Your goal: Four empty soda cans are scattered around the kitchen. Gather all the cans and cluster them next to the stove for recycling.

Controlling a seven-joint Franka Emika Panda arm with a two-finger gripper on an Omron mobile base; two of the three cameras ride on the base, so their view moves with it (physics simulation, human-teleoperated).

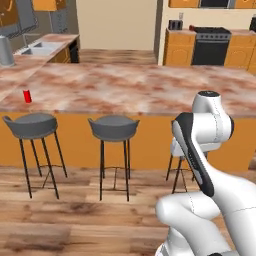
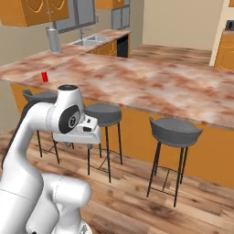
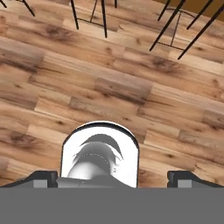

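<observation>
1. At the far left of the left base view, a grey metal cylinder (image 1: 6, 51) stands on the side counter, and a steel sink (image 1: 40, 48) lies just behind it to the right.
2. A red soda can (image 1: 27, 96) stands upright near the left end of the marble island counter (image 1: 135, 85), close to its front edge. In the right base view the same can (image 2: 44, 77) is seen at the left part of the counter (image 2: 151, 80), behind the arm.
3. Under the counter edge, grey bar stools stand in a row on the wooden floor (image 1: 75, 220): one stool (image 1: 31, 126) is below the can, a second stool (image 1: 114, 129) is to its right, and a third one is mostly hidden by the arm.
4. The white arm (image 1: 202, 150) rises at the lower right of the left base view, folded, with the hand turned down.
5. In the hand view, the two dark fingertips (image 3: 41, 178) stand far apart at the bottom corners, so the jaws are open wide and hold nothing. The gripper (image 3: 113, 180) looks down at bare floor planks (image 3: 109, 87) and stool legs (image 3: 89, 13).
6. Far at the back right, the black stove (image 1: 212, 46) stands between orange cabinets, with a grey toaster (image 1: 175, 24) on the counter to its left. It is well apart from the red can.
</observation>
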